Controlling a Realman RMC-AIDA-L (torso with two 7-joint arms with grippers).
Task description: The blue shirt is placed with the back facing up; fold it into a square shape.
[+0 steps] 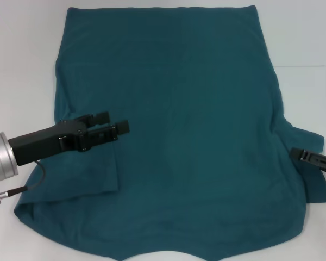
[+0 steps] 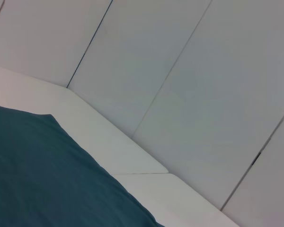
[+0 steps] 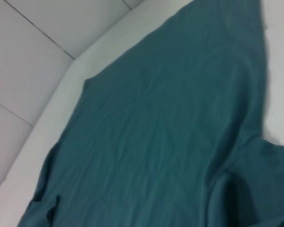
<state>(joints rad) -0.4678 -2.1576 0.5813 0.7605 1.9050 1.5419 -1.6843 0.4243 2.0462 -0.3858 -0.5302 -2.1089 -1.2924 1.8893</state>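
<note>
The left arm reaches in from the shirt's left side, its black forearm lying almost level and angled slightly toward the far edge. The left gripper [image 1: 113, 123] is over the shirt's left part, above the folded-in left sleeve; its two fingers [image 1: 100, 116] stand a little apart with nothing between them. Whether they touch the cloth cannot be told.

The right arm shows only as a black tip at the shirt's right sleeve. The right gripper [image 1: 314, 159] lies over that sleeve, close to the cloth, and whether its fingers are apart or together cannot be told.

There is one blue shirt [image 1: 190, 136], spread flat on the white worktop [image 1: 22, 65], plain side up, its straight hem at the far end and its shoulders near the robot. It fills most of the worktop. The left sleeve is tucked in over the body of the shirt; the right sleeve sticks out from it sideways.

Two grippers, one shirt, one worktop. Pale wall panels [image 2: 180, 71] rise behind the shirt's far edge.
</note>
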